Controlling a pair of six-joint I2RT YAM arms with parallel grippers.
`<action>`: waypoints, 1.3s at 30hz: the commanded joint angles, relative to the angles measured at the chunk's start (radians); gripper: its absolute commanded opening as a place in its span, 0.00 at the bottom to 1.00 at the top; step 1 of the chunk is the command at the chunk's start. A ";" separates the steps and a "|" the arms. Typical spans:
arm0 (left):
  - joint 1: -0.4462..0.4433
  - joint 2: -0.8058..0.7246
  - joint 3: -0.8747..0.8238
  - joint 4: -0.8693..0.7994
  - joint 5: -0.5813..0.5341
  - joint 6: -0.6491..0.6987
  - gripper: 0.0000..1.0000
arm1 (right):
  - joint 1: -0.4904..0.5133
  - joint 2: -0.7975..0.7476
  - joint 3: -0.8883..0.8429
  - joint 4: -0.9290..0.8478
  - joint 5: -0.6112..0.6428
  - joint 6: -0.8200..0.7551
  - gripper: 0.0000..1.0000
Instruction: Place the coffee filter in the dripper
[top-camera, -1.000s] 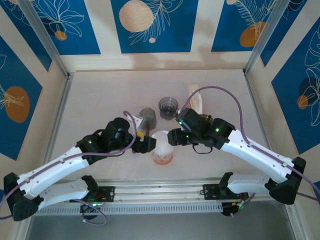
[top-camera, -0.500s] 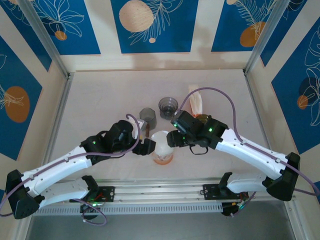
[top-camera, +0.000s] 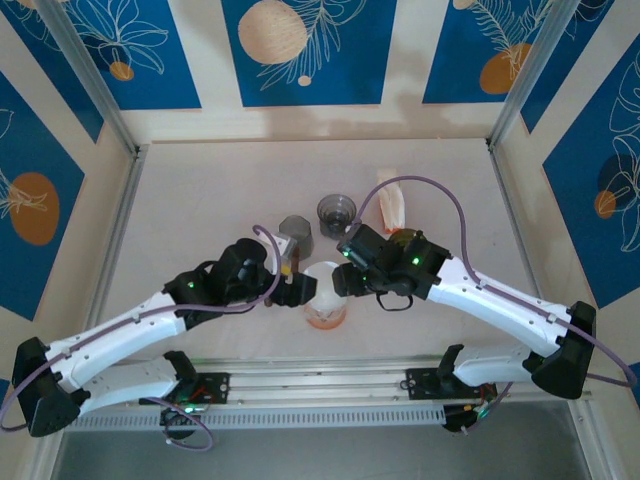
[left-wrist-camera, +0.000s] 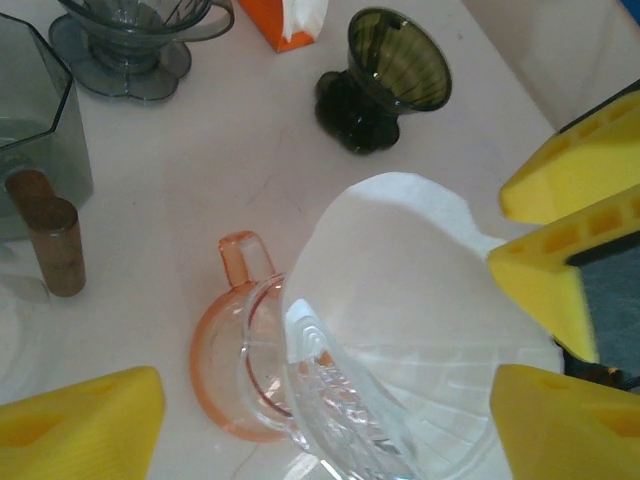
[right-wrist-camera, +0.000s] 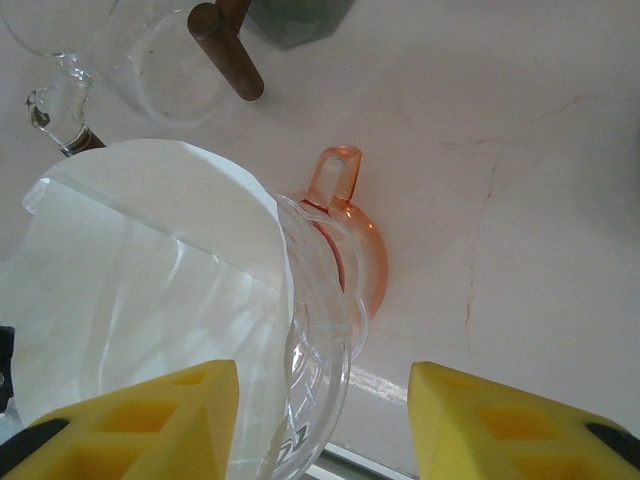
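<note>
The white paper coffee filter (left-wrist-camera: 400, 270) stands as an open cone inside the clear glass dripper (left-wrist-camera: 340, 400), which has an orange base (top-camera: 325, 318) and sits on the table at front centre. My left gripper (left-wrist-camera: 325, 390) is open, with its yellow fingers on either side of the dripper and apart from it. From the right, my right gripper (right-wrist-camera: 320, 375) is open across the dripper's rim (right-wrist-camera: 325, 330). One of its fingers (right-wrist-camera: 140, 420) lies over the filter (right-wrist-camera: 150, 260) and the other stands outside the glass. In the top view the filter (top-camera: 322, 285) lies between the left gripper (top-camera: 298, 290) and the right gripper (top-camera: 342, 282).
Behind the dripper stand a grey hexagonal container (top-camera: 296, 232), a smoky grey dripper (top-camera: 337, 213), an olive dripper (left-wrist-camera: 385, 75) and an orange filter box (top-camera: 390, 203). A glass server with a wooden handle (right-wrist-camera: 225, 45) is close on the left side.
My right gripper has stayed at the dripper's rim, and its fingers have drawn closer together. The left gripper has stayed beside the dripper. The filter stays in the dripper.
</note>
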 joint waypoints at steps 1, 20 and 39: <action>0.014 0.009 -0.005 -0.009 -0.030 -0.015 0.78 | 0.008 0.007 -0.002 -0.016 0.023 0.018 0.49; 0.026 -0.020 -0.055 -0.049 -0.052 -0.018 0.67 | -0.002 0.000 -0.022 -0.080 0.066 0.074 0.45; 0.027 -0.026 -0.060 -0.030 -0.039 -0.020 0.72 | 0.036 0.069 0.056 -0.055 0.098 0.019 0.57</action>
